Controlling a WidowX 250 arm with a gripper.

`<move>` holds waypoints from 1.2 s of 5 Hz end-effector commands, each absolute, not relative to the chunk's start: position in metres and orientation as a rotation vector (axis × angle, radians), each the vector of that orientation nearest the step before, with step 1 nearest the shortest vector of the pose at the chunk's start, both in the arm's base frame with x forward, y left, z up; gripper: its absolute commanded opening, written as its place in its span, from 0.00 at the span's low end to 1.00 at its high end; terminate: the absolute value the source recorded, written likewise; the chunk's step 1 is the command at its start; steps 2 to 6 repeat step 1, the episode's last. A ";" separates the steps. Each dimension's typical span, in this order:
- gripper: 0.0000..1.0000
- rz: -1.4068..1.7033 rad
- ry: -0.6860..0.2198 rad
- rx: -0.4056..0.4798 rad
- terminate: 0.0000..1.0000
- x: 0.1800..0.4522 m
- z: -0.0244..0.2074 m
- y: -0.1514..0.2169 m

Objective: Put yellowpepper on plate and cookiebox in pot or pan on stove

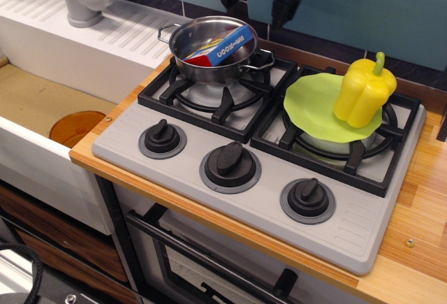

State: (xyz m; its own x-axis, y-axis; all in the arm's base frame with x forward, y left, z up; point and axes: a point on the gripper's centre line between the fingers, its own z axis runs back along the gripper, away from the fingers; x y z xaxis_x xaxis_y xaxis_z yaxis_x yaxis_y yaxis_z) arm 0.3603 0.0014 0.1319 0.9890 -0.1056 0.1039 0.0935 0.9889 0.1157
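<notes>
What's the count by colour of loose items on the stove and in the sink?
Yellow: 1, the yellowpepper
Green: 1, the plate
Blue: 1, the cookiebox
Silver: 1, the pot
Orange: 1, the disc in the sink
Total: 5

The gripper point(255, 2) is chopped off by the top edge, so only its two dark fingers show and the arm above is out of frame. The cookiebox point(220, 49) is half sunk in the pot point(209, 66), lower end hidden behind the wall. The yellowpepper point(363, 91) covers the plate's point(314, 105) far-right part, and the stove point(244, 157) grate under it is mostly hidden.
</notes>
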 end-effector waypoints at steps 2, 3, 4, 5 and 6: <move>1.00 -0.067 -0.161 0.094 1.00 0.354 0.170 -0.033; 1.00 -0.067 -0.161 0.094 1.00 0.354 0.170 -0.033; 1.00 -0.067 -0.161 0.094 1.00 0.354 0.170 -0.033; 1.00 -0.067 -0.161 0.094 1.00 0.354 0.170 -0.033; 1.00 -0.067 -0.161 0.094 1.00 0.354 0.170 -0.033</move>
